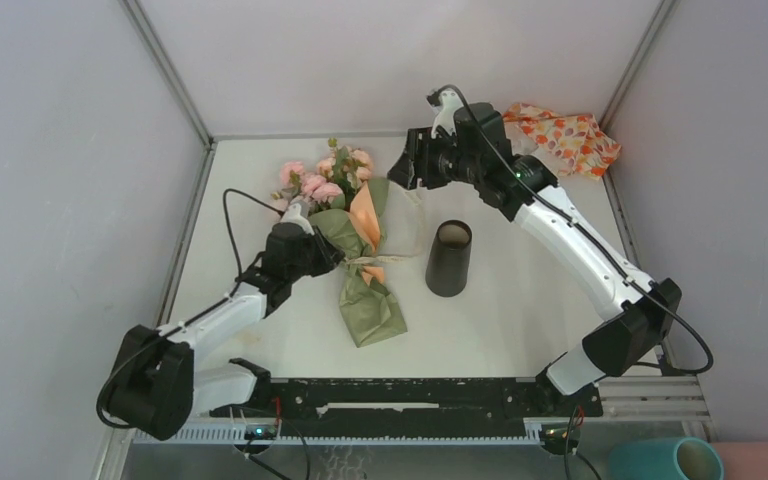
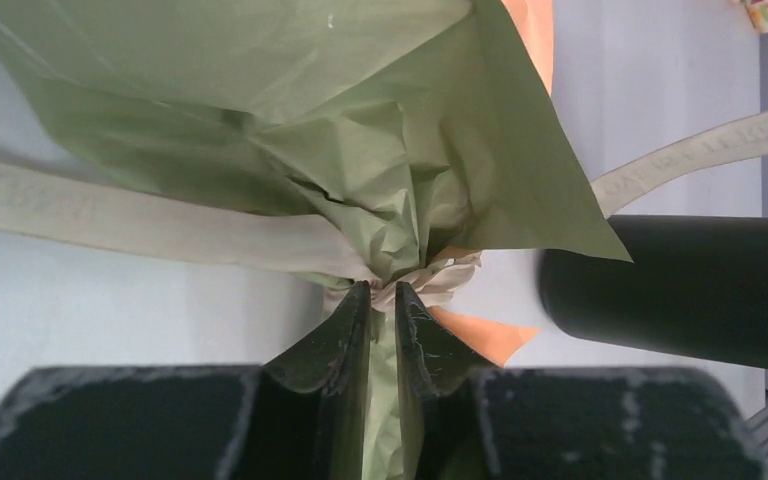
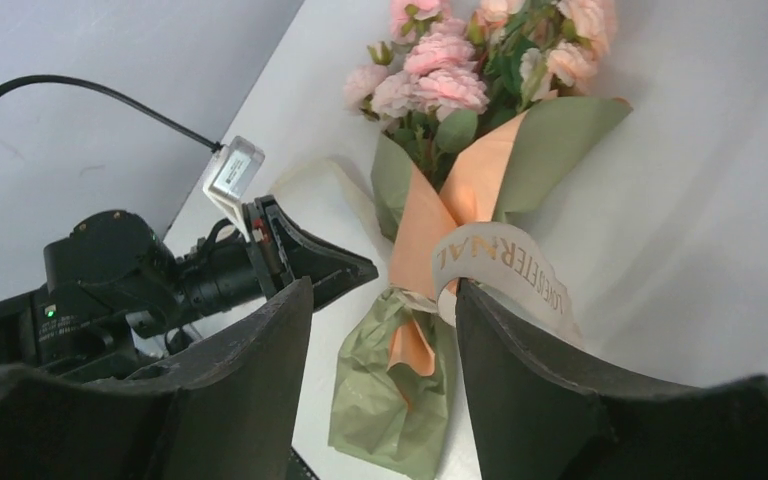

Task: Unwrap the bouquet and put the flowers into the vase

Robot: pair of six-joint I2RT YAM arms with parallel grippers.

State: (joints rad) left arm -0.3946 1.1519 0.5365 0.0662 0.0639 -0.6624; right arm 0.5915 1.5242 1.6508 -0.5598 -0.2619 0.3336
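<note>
Left wrist view cuts off the bouquet (image 2: 360, 150) and the vase (image 2: 680, 290)

Bright, even light casts soft shadows; the left wrist view blurs the nearby vase (image 2: 680, 290).

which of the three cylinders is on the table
The black vase, just right of the bouquet; the teal cylinder and pink cylinder sit off the table.
</note>
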